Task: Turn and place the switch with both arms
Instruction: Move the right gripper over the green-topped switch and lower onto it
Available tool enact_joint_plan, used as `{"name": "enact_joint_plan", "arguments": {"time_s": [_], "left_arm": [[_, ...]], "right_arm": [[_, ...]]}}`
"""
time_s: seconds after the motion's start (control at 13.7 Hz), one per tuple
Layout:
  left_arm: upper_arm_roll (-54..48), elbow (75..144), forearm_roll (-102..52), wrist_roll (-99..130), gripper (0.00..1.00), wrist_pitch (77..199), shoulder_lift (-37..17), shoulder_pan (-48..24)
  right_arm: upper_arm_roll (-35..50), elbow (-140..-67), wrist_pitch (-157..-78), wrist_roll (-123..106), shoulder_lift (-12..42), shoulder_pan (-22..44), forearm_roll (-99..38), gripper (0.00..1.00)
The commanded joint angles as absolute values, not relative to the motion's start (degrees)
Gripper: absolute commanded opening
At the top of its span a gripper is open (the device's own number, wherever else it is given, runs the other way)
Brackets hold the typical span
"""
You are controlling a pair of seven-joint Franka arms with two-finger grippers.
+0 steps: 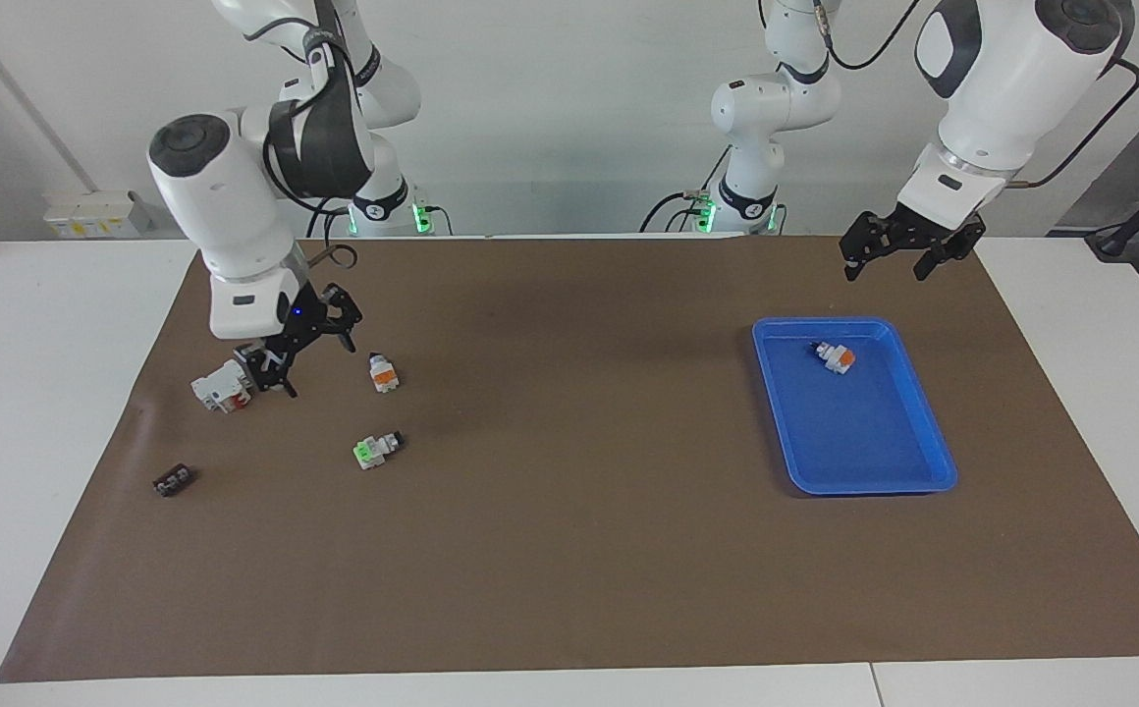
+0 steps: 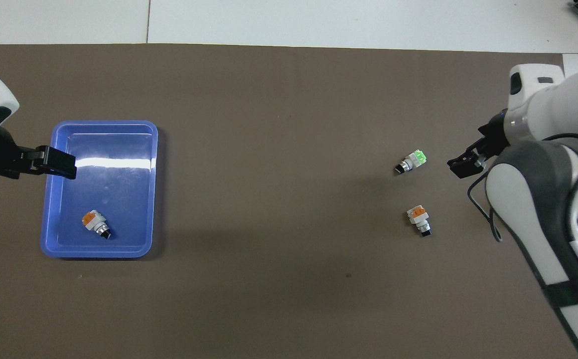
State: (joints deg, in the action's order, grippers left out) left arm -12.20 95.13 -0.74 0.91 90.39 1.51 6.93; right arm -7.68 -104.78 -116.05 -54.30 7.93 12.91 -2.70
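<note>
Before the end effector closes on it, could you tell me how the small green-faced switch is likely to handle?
The small white-grey switch with the green face looks rigid and light. Lying on its side on the brown mat, its rounded black knob end might let it roll or pivot if nudged.

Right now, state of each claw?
Left claw: open, empty, over the blue tray.
Right claw: open, empty, beside the white block with red.

One switch (image 1: 377, 450) lies on the mat (image 1: 569, 550) toward the right arm's end, a second switch (image 1: 384, 373) nearer the robots. A third switch (image 1: 836, 357) rests in the tray (image 1: 923, 412) toward the left arm's end.
</note>
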Motion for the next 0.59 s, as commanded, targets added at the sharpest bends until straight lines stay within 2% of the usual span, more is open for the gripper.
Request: {"name": "enact_joint_plan", "arguments": {"time_s": [0.0,0.29,0.51], "left_arm": [[-12.4,96.9,-1.4,-0.7,1.00,91.1,3.3,7.9],[-12.5,96.9,-1.4,-0.3,1.00,90.6,3.4,8.2],[-12.5,96.9,-1.4,-0.3,1.00,90.6,3.4,8.3]], "right_arm": [[-7.9,-112.0,-123.9,-70.7,6.9,13.3,-3.6,1.00],[-7.9,-120.6,-135.4,-93.7,7.4,13.0,-3.6,1.00],[-7.9,-121.0,-140.6,-101.7,10.7,13.0,-3.5,1.00]]}}
